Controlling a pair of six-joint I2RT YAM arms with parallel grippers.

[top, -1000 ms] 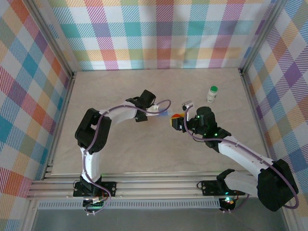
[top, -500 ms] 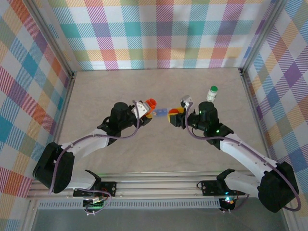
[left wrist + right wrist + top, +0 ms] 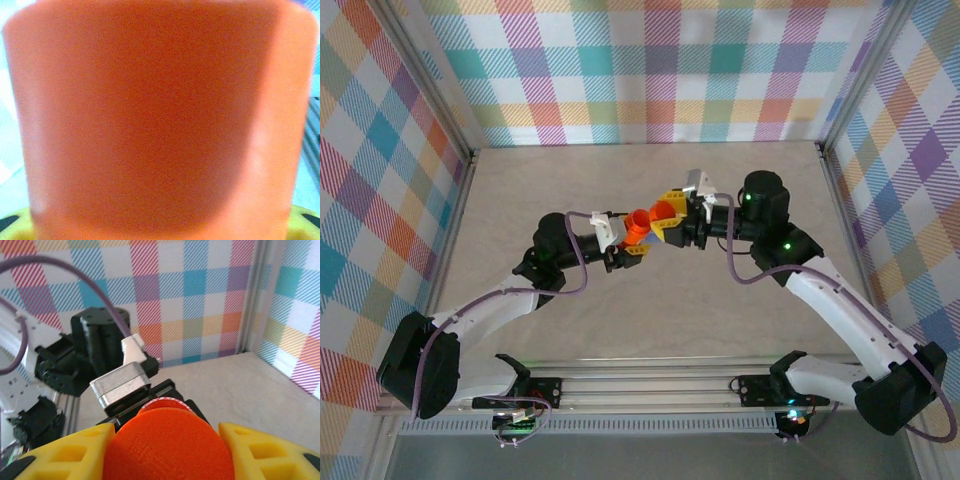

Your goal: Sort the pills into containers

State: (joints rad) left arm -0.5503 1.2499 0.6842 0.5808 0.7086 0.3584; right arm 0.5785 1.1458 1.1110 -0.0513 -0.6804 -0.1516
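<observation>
Above the middle of the desk (image 3: 540, 180), a little toward 12 o'clock, the two arms meet. The left arm reaches in from 8 o'clock and its left gripper (image 3: 630, 243) pinches the orange bottle (image 3: 638, 226), which stands tilted off the desk surface with its mouth turned toward 2 o'clock. In the left wrist view the bottle's side takes up almost the whole frame, blurred by closeness, with the tips of yellow fingers (image 3: 10, 225) at the lower corners on either side of it. The right arm comes from 4 o'clock, bends at 3 o'clock and points its right gripper (image 3: 667, 213) toward 9 o'clock. Its yellow fingers are closed on a round orange cap (image 3: 170, 445), which the right wrist view shows flat-on between the two pads, pressed from both sides. From above, the cap sits just beside the bottle's mouth, at its 2 o'clock. I cannot tell whether the two touch. Beyond the cap, the right wrist view shows the black body of the left arm with its purple cable (image 3: 60, 265). Plaid walls (image 3: 620, 70) close the desk in on three sides.
</observation>
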